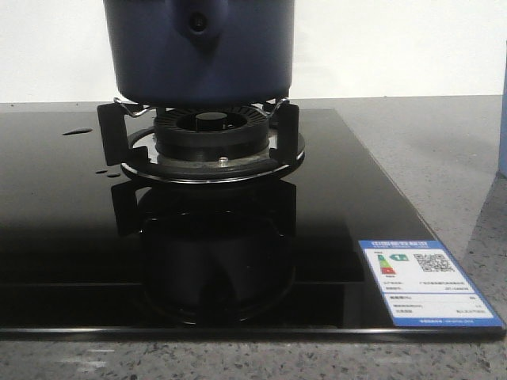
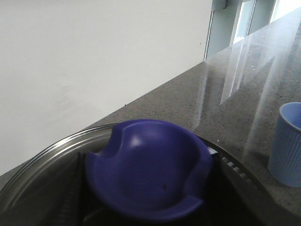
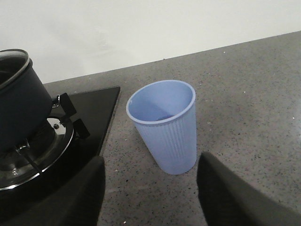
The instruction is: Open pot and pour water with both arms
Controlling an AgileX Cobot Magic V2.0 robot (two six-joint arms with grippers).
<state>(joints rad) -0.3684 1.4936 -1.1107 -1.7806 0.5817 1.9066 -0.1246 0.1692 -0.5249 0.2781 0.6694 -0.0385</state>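
A large round dark navy-blue pot (image 1: 198, 51) with smooth matte sides sits on the black metal burner grate (image 1: 210, 138) of a glossy black glass hob (image 1: 71, 261), its glass lid (image 2: 42, 165) with steel rim in place. The left pincer (image 2: 150, 207) hangs directly above that lid, its camera filled by the rounded purple-blue plastic lid knob (image 2: 148, 172); dark shapes either side of the knob may be its fingers, but whether they are spread or clamped cannot be told from this view. Beside the hob, on the speckled grey stone desk (image 3: 244, 94), stands a light blue ribbed plastic cup (image 3: 164, 125), upright and apparently holding some water. The right pincer (image 3: 150, 188) is spread wide with nothing in it, its two dark fingers (image 3: 225, 193) framing the cup's base from the near side without touching it.

The step in hand looks to be the lid lift, with the task barely begun. To do it well, the left arm would want the knob centred between its fingers, a firm close on the knob's waist under the rounded top, then a straight vertical lift so the steel rim clears the pot without dragging it off the grate. The right arm would best hold off from the cup, which looks light and tippable, until the lid is clear.
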